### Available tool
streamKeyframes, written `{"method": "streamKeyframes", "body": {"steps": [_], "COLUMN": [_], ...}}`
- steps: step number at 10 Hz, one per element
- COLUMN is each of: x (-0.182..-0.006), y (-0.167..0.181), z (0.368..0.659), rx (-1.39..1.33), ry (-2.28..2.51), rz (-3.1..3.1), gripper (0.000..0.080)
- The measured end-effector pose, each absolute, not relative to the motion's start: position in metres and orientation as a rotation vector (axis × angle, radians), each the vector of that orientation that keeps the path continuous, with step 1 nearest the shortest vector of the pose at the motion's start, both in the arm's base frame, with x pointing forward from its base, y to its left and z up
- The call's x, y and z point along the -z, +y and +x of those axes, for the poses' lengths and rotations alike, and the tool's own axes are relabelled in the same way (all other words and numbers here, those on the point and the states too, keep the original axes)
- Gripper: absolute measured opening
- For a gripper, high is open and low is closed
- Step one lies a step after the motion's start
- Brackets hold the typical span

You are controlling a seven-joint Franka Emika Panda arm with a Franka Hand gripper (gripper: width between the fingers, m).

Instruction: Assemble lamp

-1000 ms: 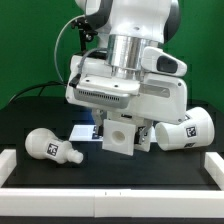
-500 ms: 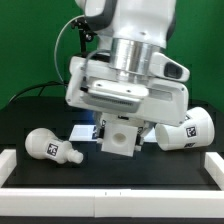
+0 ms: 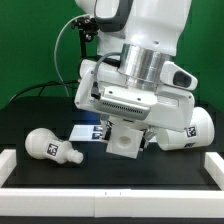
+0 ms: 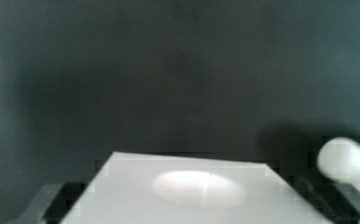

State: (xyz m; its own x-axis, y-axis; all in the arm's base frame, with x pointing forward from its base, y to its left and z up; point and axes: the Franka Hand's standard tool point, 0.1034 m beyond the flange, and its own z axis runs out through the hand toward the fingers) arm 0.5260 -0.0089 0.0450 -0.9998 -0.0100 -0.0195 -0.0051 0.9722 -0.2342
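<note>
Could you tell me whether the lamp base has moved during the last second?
Yes: the base has shifted slightly toward the exterior view's right, away from the bulb, which lies unmoved.

Bright, even exterior view; dim, blurred wrist view.
Exterior view: sharp, white arm casing (image 3: 150,40) near glare. Wrist view: soft throughout, base (image 4: 186,185) within the claw (image 4: 180,203) overexposed, table (image 4: 159,80) beyond it dark.
</note>
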Motion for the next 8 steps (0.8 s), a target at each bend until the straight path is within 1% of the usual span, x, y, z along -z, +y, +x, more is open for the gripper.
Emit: {"method": "streamKeyframes", "body": {"steps": [2, 3, 7, 8], "x": [-0.026, -0.023, -0.023, -0.023], "y": [0.002, 0.003, 0.002, 0.001], "z": [0.513, 0.512, 0.512, 0.512], "rx": [0.380, 0.380, 0.379, 0.379], "ry": [3.139, 3.141, 3.142, 3.143], "rz": [0.022, 0.036, 0.040, 0.041], "gripper": [0.0528, 0.0528, 0.0528, 0.0602]}}
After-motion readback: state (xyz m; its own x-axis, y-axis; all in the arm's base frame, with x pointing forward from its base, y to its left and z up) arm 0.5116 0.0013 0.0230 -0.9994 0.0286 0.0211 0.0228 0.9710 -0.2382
